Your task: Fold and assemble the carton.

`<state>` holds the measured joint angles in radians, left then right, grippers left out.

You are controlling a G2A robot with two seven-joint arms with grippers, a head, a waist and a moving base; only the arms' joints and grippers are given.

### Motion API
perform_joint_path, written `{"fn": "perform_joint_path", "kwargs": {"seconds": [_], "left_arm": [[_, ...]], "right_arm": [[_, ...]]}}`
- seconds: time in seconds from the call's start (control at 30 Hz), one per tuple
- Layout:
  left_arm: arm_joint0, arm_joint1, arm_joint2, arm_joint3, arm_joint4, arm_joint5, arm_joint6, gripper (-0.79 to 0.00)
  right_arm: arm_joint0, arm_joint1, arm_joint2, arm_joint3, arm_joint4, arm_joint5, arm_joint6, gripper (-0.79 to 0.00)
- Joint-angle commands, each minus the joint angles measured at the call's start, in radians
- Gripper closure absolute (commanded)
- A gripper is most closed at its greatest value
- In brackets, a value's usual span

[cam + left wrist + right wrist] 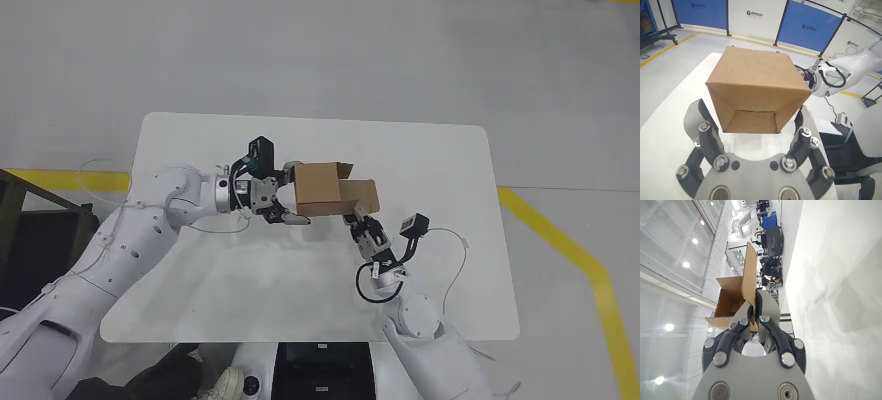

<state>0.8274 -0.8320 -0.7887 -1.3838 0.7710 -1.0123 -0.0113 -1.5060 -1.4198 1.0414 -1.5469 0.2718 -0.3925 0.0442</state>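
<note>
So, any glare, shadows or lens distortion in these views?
Right wrist view: ceiling lights flare into streaks beside the carton. Left wrist view: fisheye bends the blue panels and table edge. Top view: even light, no glare.

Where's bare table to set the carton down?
Free: far strip between carton and the table's far edge; right side beyond the right claw; near-edge patch on the left claw's side. Crowded: centre, both claws at the carton.
</note>
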Motion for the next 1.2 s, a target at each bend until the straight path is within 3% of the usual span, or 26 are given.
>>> {"fn": "perform_joint_path", "kwargs": {"seconds": [0.0,0.33,0.4,0.5,0.63,0.9,1.0,1.03,1.13,1.17], "left_arm": [[-0.003,0.004,0.005,0.002,-0.009,0.0,0.008,-0.785],[-0.021,0.021,0.036,0.012,-0.036,0.0,0.03,-0.779],[-0.027,0.023,0.046,0.013,-0.044,0.0,0.03,-0.763],[-0.036,0.026,0.061,0.014,-0.053,0.0,0.03,-0.653],[-0.048,0.031,0.08,0.021,-0.063,0.0,0.033,-0.594],[-0.068,0.041,0.11,0.033,-0.075,0.0,0.055,-0.594],[-0.075,0.045,0.121,0.036,-0.079,0.0,0.067,-0.585],[-0.077,0.047,0.124,0.037,-0.079,0.0,0.07,-0.557],[-0.083,0.051,0.136,0.039,-0.081,0.0,0.083,-0.523],[-0.085,0.052,0.139,0.041,-0.082,0.0,0.088,-0.526]], "right_arm": [[0.0,-0.001,-0.002,0.0,-0.004,-0.001,-0.002,0.0],[0.007,-0.008,-0.014,0.003,-0.022,0.005,-0.011,0.0],[0.008,-0.008,-0.015,0.002,-0.027,0.007,-0.013,0.0],[0.007,-0.01,-0.014,0.002,-0.033,0.004,-0.017,0.0],[0.007,-0.011,-0.015,0.002,-0.039,0.003,-0.02,0.0],[0.008,-0.015,-0.016,0.001,-0.05,0.003,-0.026,0.0],[0.008,-0.016,-0.017,0.002,-0.053,0.003,-0.028,-0.114],[0.009,-0.017,-0.017,0.002,-0.052,0.002,-0.03,-0.219],[0.009,-0.018,-0.018,0.003,-0.054,0.001,-0.032,-0.382],[0.009,-0.019,-0.018,0.003,-0.054,0.001,-0.032,-0.496]]}}
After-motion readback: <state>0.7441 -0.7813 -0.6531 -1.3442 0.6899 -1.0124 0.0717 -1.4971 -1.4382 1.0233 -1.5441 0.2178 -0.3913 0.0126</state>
